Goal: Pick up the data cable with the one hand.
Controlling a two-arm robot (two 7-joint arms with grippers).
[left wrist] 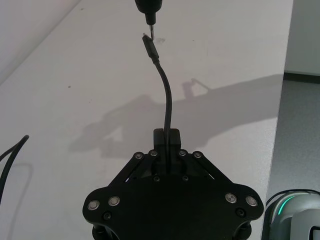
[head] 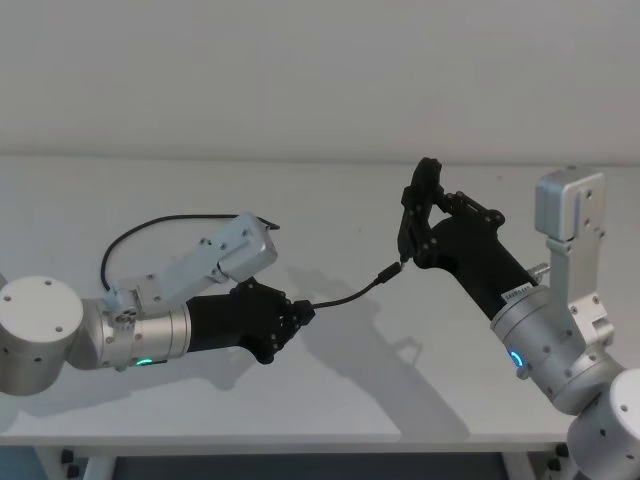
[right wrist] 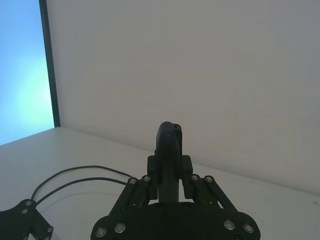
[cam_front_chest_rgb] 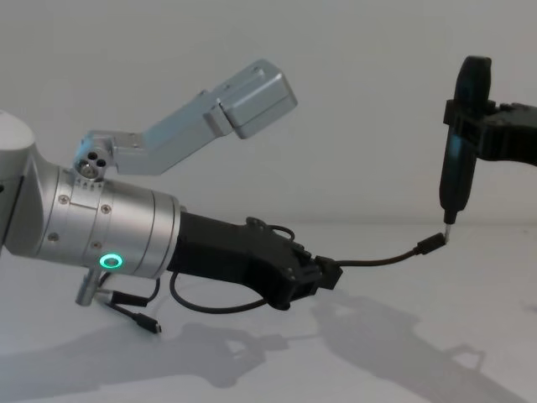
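one data cable [cam_front_chest_rgb: 382, 258], clamped in the left gripper [cam_front_chest_rgb: 323, 275] and lifted off the table [head: 340, 400]: pickup looks done. right gripper [head: 415, 215], at 3 o'clock, clamps an upright pin tool [cam_front_chest_rgb: 460, 143] whose tip meets the plug [cam_front_chest_rgb: 430, 244].

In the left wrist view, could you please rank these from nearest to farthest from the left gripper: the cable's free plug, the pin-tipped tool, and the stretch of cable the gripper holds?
1. The held stretch of the data cable, clamped in the left gripper.
2. The free plug, at the far end of the raised cable.
3. The pin-tipped tool, just beyond the plug, held by the right gripper.
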